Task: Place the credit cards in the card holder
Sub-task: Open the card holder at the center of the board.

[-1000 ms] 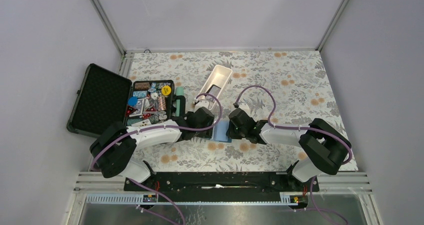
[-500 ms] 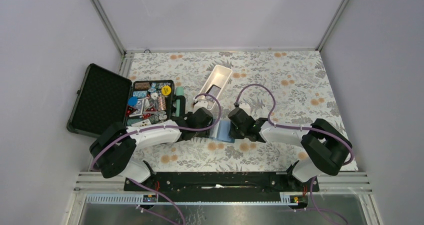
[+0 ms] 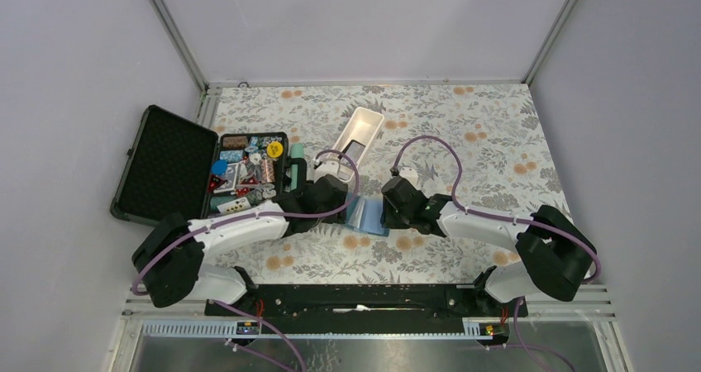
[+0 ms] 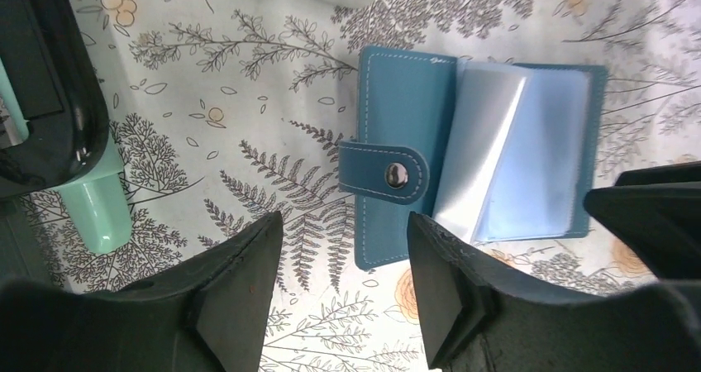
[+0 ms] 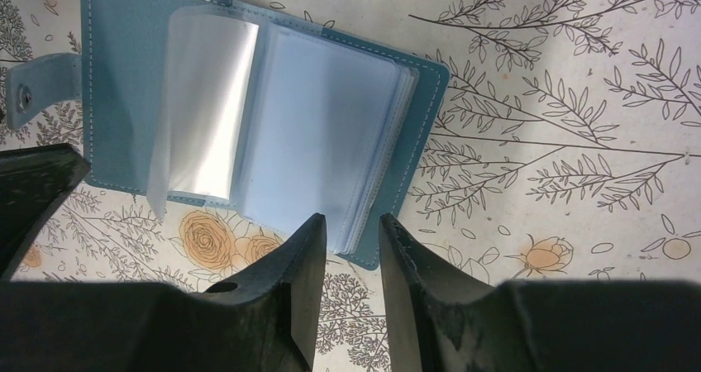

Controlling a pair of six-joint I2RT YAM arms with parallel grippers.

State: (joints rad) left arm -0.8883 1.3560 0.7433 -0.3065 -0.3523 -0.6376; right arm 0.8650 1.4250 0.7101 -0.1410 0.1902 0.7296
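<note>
Card holder [image 4: 405, 99] lay open, unheld. Left gripper [image 4: 345, 248] gaped, right gripper [image 5: 351, 233] barely parted, both empty beside it. Loose pages [image 5: 314, 116] might flop shut.

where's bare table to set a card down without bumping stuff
Free: the right side, between white tray and right wall; the near strip between card holder and the arm bases. Crowded: black case at left, and the centre, left gripper and right gripper at the card holder.
</note>
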